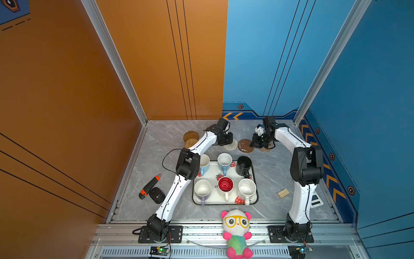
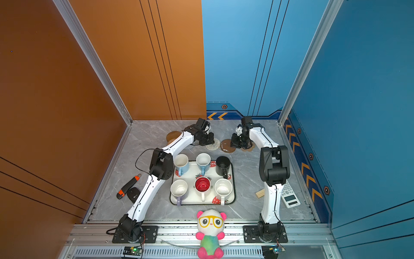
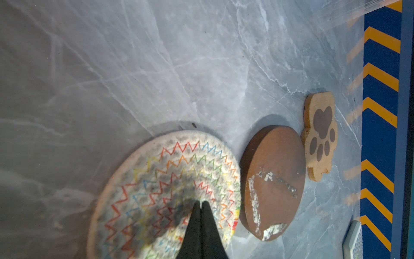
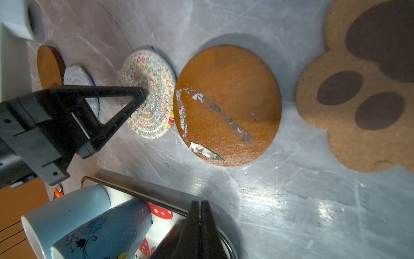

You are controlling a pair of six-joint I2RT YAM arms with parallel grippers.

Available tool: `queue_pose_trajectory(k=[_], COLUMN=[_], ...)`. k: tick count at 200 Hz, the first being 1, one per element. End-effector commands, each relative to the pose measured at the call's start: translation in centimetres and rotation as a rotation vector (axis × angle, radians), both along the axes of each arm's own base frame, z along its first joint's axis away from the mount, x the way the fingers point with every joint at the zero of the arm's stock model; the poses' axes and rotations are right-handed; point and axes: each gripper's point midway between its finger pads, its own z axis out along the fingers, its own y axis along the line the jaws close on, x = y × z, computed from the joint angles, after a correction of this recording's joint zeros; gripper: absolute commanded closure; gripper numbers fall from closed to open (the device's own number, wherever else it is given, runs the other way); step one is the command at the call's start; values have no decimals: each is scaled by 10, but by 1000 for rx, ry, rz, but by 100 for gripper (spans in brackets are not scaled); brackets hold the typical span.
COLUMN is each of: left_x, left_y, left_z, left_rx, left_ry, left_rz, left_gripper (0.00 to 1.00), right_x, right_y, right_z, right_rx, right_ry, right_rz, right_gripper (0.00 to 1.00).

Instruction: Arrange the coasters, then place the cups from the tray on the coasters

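A grey marble-patterned table (image 1: 273,170) forms the floor of a booth. An orange wall (image 1: 67,89) stands on the left and a blue wall (image 1: 369,89) on the right, chevron-striped at its base.

The strawberry-print tray (image 1: 224,203) sits mid-table with all six cups upright on it. Two light blue cups (image 1: 224,160) and a black cup (image 1: 243,164) stand in the far row. A lavender cup (image 1: 202,188), a red-lined white cup (image 1: 225,185) and a speckled cup (image 1: 247,189) stand nearer.

Beyond the tray the coasters lie in a row along the far side:
- a wooden disc (image 1: 191,135)
- a rattan round (image 1: 191,143)
- a grey-blue crochet round (image 4: 78,77)
- a zigzag-stitched beige round (image 3: 168,179)
- a white-scuffed wooden disc (image 3: 275,179)
- a paw-print coaster (image 3: 320,134)

The left claw (image 3: 201,203) is pinched closed, its tips on the zigzag-stitched beige round. The right claw (image 4: 199,203) is also pinched closed and holds nothing, near the white-scuffed wooden disc.
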Motion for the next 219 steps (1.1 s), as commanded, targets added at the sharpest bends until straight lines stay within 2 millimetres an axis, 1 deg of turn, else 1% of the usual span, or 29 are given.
queue_pose_trajectory(k=[1,16,38,48,71,94,123,124,126,128,149,165,184,219], left_x=[2,1,-1,-3,-10,-17,-26,-26,-27,-27,-30,-31,-32,-33], left_y=[-11,-12,-3,4,25,47,77,78,80,82,99,107,113,112], left_z=[47,65,88,93,98,90,67,67,66,64,55,52,46,35], left_rx=[-54,-61,-57,-46,4,81,156,158,161,165,203,221,227,232], left_ry=[-73,-103,-134,-138,-131,-112,-55,-54,-51,-47,-29,-21,-6,17], left_rz=[-20,-30,-35,-35,-36,-37,-10,-9,-6,-4,19,28,37,37], left_gripper=[100,100,100,100,100,100,100,100,100,100,100,100,100,100], right_x=[2,-1,-2,-1,-2,-5,-9,-9,-11,-12,-15,-15,-14,-10], right_y=[-5,-5,-6,-5,-5,-6,-7,-7,-6,-7,-7,-7,-8,-6], right_z=[9,-1,-15,-20,-31,-41,-46,-47,-57,-60,-68,-72,-78,-87], right_rx=[-5,-2,4,7,13,5,7,7,4,3,3,7,12,35], right_ry=[-47,-32,-13,-10,6,24,32,34,56,63,78,85,91,99], right_rz=[-29,-42,-62,-70,-79,-80,-81,-82,-81,-82,-84,-85,-95,-107], right_gripper=[100,100,100,100,100,100,100,100,100,100,100,100,100,100])
